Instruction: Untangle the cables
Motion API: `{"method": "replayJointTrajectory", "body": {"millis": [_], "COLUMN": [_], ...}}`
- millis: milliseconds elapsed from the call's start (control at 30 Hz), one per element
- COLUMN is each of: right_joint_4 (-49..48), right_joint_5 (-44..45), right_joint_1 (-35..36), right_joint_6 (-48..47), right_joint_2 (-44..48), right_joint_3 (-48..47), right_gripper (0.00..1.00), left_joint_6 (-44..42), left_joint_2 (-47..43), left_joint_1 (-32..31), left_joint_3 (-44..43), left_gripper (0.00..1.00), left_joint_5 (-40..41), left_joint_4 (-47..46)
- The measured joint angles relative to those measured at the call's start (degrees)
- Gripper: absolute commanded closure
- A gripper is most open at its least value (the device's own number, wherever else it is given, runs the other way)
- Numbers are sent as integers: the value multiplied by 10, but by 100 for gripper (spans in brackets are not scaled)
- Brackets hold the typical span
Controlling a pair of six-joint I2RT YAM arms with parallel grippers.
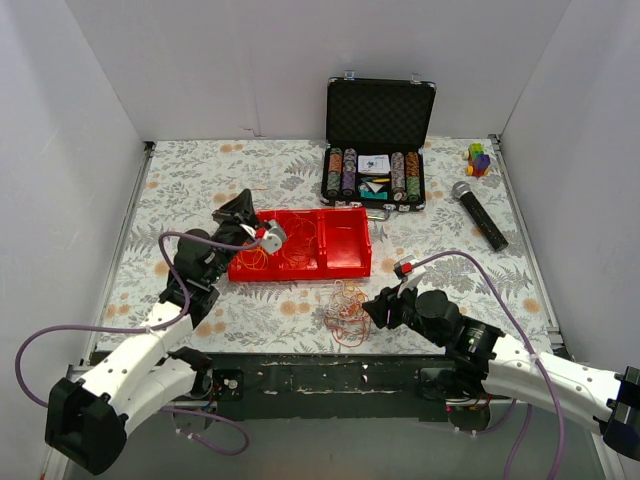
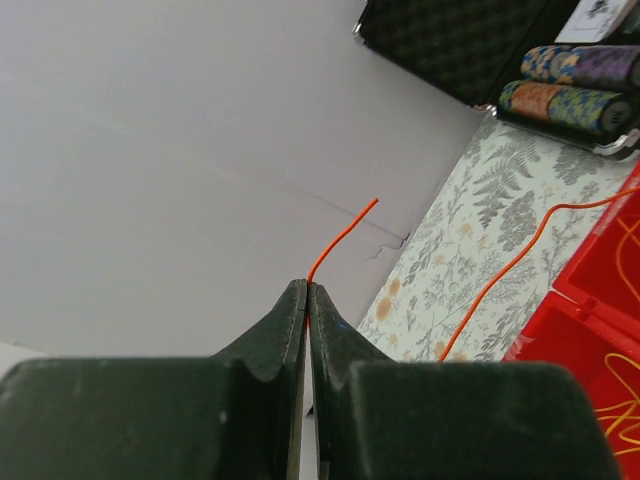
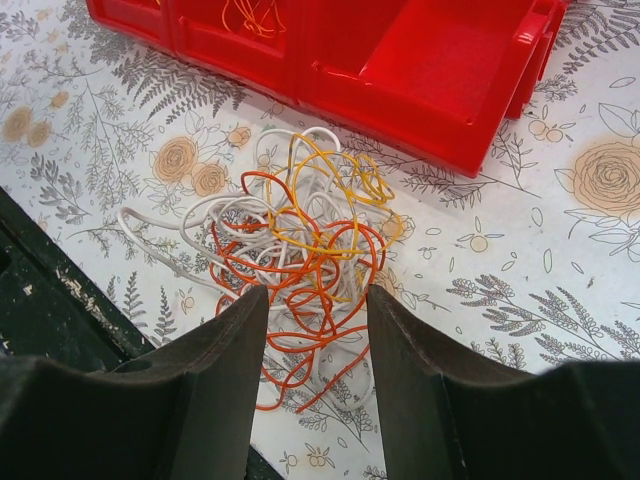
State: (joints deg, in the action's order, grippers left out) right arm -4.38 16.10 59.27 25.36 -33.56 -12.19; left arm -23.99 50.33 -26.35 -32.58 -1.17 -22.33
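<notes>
From above, the cables [image 1: 346, 312] are being shown as a loose clump on the counter [image 1: 470, 285], just in front of the red bin [image 1: 300, 272] and near the counter's front edge. A few orange and yellow strands are being kept in the bin's left part, apart from the clump. A chip case [image 1: 378, 150] and a microphone [image 1: 478, 215] are being left well apart at the back.

In the left wrist view, the left gripper [image 2: 308, 292] is being held up beside the bin. Its jaws are being pressed together on a single orange strand [image 2: 343, 233], whose short free end is being poked out past the tips. Another orange run is being trailed toward the bin; whether it is the same strand cannot be told.

In the right wrist view, the right gripper is being hovered [image 3: 317, 300] low at the clump, jaws apart and nothing clamped. White, orange and yellow loops are being framed between the tips.

By judgement, one strand is being carried to the bin while the next pick is being lined up. The next move is calling for the left jaws to be lowered into the bin with their strand, then opened while the right gripper is kept still.
</notes>
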Motion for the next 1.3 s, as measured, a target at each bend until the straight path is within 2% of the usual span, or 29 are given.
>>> {"method": "replayJointTrajectory", "body": {"millis": [267, 633, 900, 1067, 1300], "right_joint_4": [0, 0, 0, 2, 10], "right_joint_5": [0, 2, 3, 7, 12], "right_joint_1": [0, 0, 0, 0, 0], "right_joint_6": [2, 5, 11, 13, 13], "right_joint_2": [-2, -5, -4, 6, 9], "right_joint_3": [0, 0, 0, 0, 0], "right_gripper": [48, 48, 48, 48, 48], "left_joint_6": [-13, 61, 19, -40, -74], "left_joint_2": [30, 210, 290, 336, 366], "left_joint_1": [0, -41, -66, -73, -75], "left_joint_3": [9, -41, -58, -52, -46], "left_gripper": [100, 100, 100, 100, 100], "left_joint_5": [-102, -173, -176, -146, -111], "left_joint_4": [14, 29, 60, 75, 88]}}
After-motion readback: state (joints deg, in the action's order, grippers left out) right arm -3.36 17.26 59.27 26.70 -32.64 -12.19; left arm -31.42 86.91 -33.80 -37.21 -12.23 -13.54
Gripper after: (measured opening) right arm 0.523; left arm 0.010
